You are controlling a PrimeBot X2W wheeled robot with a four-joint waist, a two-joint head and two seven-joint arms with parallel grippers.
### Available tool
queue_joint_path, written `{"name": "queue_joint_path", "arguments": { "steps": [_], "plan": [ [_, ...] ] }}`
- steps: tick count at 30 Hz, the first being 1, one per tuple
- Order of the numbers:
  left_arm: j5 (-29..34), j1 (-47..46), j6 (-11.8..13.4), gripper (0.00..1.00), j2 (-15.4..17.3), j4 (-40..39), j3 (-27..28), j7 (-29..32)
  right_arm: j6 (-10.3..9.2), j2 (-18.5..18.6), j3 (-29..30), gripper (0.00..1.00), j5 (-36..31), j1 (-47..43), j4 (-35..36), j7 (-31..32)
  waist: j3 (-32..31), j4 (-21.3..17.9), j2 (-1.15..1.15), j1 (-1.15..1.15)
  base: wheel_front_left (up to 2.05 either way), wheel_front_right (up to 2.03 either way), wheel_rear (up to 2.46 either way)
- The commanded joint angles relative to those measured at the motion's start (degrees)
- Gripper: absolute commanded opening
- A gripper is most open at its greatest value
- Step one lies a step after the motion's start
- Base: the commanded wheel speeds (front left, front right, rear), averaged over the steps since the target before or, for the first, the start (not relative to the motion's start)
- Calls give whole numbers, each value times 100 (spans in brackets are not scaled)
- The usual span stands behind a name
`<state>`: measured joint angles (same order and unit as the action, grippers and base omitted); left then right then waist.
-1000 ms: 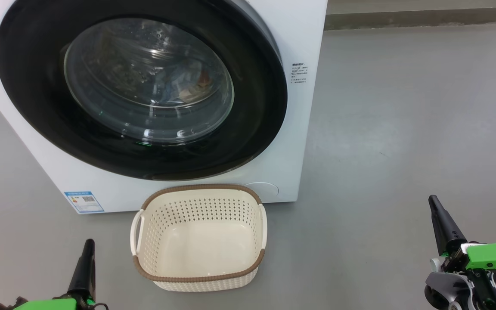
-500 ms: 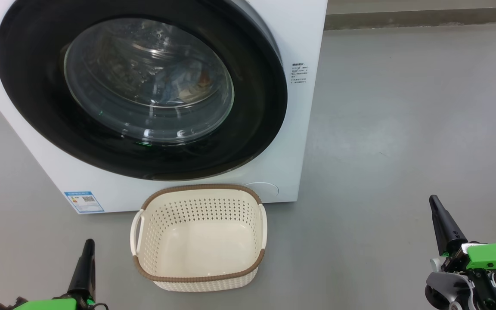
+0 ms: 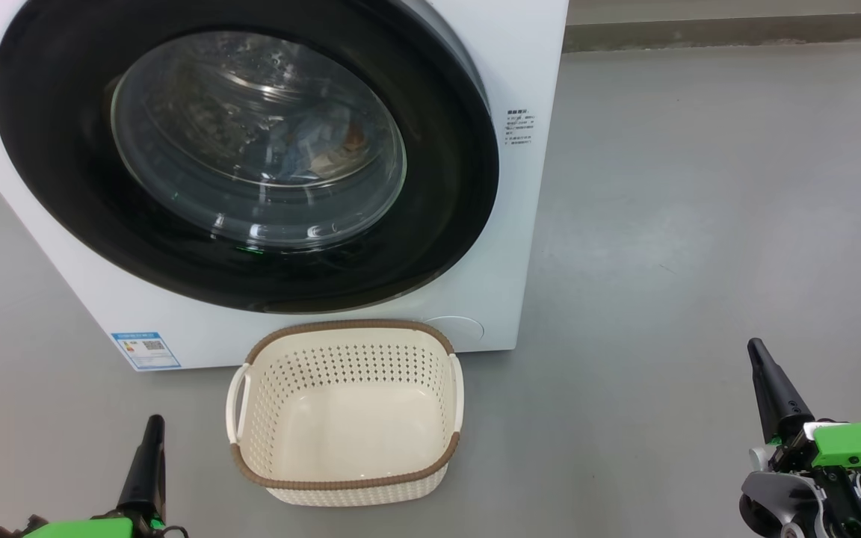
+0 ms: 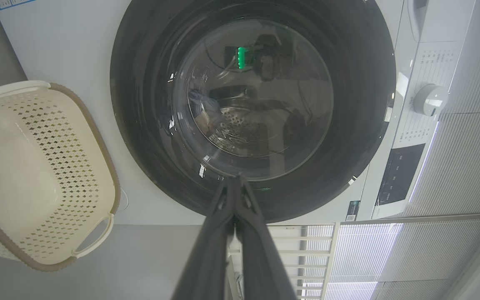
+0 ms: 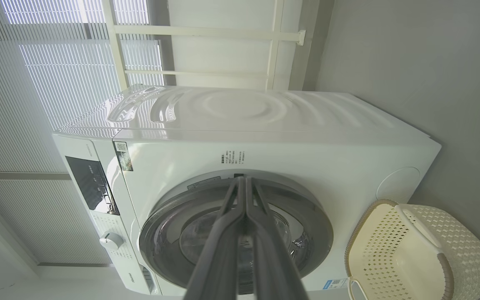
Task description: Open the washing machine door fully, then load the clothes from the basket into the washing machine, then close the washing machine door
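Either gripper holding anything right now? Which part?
Nothing held. The left gripper and right gripper are both shut on nothing, low and apart from the basket and the washing machine door.

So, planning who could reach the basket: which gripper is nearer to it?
The left gripper, at the head view's lower left, close beside the basket. The right gripper stands much farther off, on the basket's other side.
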<state>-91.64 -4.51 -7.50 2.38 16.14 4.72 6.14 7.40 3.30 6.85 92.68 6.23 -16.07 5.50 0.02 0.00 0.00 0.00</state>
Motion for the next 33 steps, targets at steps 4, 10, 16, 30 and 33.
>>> {"name": "queue_joint_path", "arguments": {
  "steps": [4,10,16,30,33],
  "plan": [
    [-43,-212,1,0,50,-165,191,42,9,13,-101,0,7,29,174,43,0,0,0,0,0,0,0],
    [-43,-212,1,0,50,-166,191,42,9,11,-98,0,4,29,174,45,0,0,0,0,0,0,0],
    [-43,-211,1,0,50,-168,191,42,9,9,-95,0,2,30,174,47,0,0,0,0,0,0,0],
    [-43,-211,1,0,50,-170,191,42,9,4,-89,0,-4,30,174,53,0,0,0,0,0,0,0],
    [-43,-210,1,0,50,-170,191,42,9,3,-87,0,-5,30,174,54,0,0,0,0,0,0,0]
  ]
}}
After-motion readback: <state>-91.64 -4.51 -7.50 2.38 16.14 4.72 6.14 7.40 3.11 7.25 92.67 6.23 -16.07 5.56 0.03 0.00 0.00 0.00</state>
